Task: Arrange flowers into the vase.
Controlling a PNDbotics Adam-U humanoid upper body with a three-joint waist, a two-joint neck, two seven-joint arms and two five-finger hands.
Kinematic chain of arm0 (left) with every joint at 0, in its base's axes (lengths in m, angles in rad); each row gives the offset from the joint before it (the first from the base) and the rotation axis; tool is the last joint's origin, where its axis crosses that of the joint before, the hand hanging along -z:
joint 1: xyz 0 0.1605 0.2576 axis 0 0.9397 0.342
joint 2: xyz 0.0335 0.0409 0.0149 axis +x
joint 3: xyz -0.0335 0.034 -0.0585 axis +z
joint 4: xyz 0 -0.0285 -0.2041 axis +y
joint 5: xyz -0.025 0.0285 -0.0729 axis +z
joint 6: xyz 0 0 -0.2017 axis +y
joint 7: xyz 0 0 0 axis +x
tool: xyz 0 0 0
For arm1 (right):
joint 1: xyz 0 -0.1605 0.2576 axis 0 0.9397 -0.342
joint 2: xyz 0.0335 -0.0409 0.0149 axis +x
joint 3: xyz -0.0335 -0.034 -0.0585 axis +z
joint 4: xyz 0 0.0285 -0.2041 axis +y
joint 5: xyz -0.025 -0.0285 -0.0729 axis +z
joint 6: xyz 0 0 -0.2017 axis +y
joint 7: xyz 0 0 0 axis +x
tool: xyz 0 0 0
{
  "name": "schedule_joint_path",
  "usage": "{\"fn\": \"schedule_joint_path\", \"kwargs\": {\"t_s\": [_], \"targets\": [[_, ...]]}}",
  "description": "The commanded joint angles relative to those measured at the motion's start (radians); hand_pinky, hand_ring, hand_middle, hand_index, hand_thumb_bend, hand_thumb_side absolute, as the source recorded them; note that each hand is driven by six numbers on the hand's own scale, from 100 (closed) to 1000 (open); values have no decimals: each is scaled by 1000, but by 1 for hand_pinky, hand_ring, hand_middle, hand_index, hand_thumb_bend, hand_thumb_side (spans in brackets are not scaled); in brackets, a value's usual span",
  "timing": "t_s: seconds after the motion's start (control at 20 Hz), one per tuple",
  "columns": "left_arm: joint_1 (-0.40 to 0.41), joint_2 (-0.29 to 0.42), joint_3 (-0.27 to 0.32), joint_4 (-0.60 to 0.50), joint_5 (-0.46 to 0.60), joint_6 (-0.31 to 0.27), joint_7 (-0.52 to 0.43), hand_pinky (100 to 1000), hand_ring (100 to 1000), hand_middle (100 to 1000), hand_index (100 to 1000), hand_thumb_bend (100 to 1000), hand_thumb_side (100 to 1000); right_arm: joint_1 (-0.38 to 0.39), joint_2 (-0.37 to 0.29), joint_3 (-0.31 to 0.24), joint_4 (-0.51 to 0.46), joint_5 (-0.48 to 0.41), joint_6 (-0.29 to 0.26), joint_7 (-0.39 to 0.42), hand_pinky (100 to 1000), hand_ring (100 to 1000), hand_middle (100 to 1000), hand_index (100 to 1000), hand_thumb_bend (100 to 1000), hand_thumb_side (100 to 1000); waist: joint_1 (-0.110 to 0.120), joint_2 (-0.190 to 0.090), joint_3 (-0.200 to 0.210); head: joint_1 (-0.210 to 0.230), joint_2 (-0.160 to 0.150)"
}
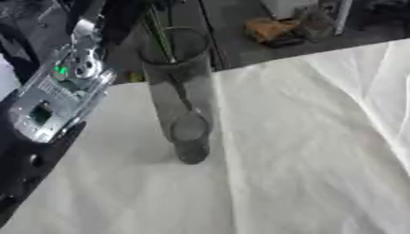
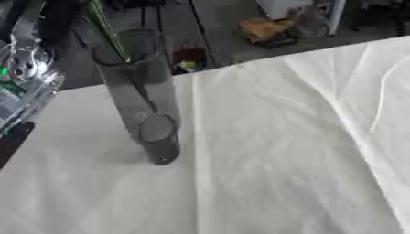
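Vase (image 1: 182, 105): tall clear glass cylinder, smoky grey tint, upright on white cloth (image 1: 304, 155) toward your left side of table. Green stem (image 1: 160, 39) (thin, slanted) passes through rim into vase; flower head out of frame at top. Your left arm (image 1: 56, 96), silver and black, enters at left edge, just beside vase; left hand itself not visible, so finger state cannot be told. Right hand not shown in either view.
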Motion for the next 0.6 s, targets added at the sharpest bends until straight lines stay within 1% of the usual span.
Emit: {"fn": "schedule_joint_path", "kwargs": {"t_s": [0.05,0.25,0.6], "targets": [[-14,33,2,-8,-10,5,-15,509,510,382,509,100,782,-7,-11,-7,-16,-7,-6,-7,761,836,564,884,100,1000,-6,-30,-1,-1,-12],[-12,35,-3,-9,-16,13,-35,522,519,398,526,100,788,-7,-11,-7,-16,-7,-5,-7,762,837,564,884,100,1000,-6,-29,1,-1,-13],[-11,35,-5,-13,-21,21,-58,562,568,473,599,100,801,-7,-10,-7,-16,-7,-5,-7,762,837,563,884,100,1000,-8,-29,2,-1,-10]]}}
